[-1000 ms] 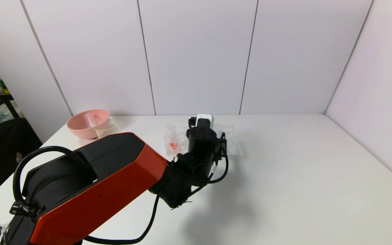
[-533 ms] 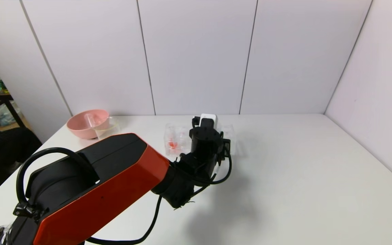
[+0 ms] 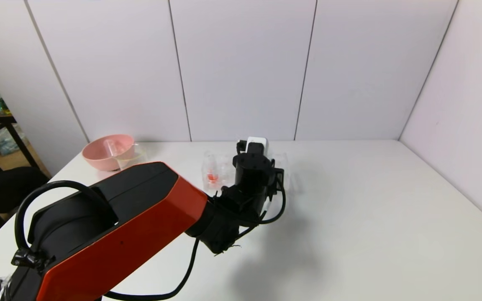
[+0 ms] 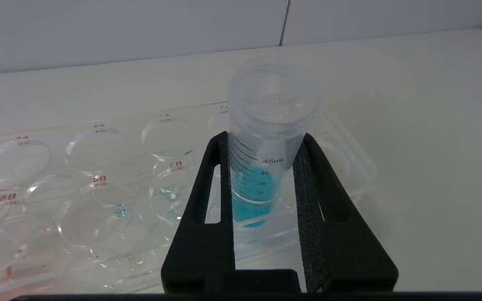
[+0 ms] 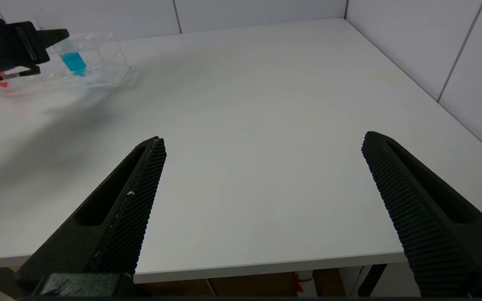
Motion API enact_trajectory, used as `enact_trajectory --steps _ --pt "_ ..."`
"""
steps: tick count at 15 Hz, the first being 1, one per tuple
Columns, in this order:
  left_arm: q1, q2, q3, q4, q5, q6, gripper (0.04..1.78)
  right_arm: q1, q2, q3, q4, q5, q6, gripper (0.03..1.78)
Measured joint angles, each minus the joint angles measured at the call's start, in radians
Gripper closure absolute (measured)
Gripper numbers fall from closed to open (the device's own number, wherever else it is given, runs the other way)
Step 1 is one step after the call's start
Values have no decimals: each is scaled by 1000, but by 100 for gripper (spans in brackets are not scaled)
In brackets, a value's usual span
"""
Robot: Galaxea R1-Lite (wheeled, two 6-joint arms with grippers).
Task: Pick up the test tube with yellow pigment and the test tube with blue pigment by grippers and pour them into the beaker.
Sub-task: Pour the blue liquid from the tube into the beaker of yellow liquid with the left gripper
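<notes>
Left gripper (image 4: pixel 264 144) is clamped on the blue tube (image 4: pixel 266 138), both black fingers (image 4: pixel 211 188) pressed flat against its graduated wall, with the blue liquid sitting low between them. The tube stands upright at the end of the clear rack (image 4: pixel 98 200), over its holes; whether its base is in a hole I cannot tell. A red tube (image 3: pixel 212 175) stands at the rack's other end. In the head view the left arm (image 3: pixel 140 217) reaches across the white table (image 3: pixel 370 217) to the rack, hiding the tube. The right gripper (image 5: pixel 262 167) hangs near the table's front edge, well apart from the rack, jaws spread wide with nothing between. The pink bowl (image 3: pixel 105 155) sits at the far left, the beaker (image 3: pixel 134 154) touching it.
</notes>
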Motion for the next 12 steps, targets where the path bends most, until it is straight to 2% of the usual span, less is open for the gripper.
enact_trajectory --steps 12 --pt "-14 -64 0 41 -2 51 138 0 0 0 0 0 0 10"
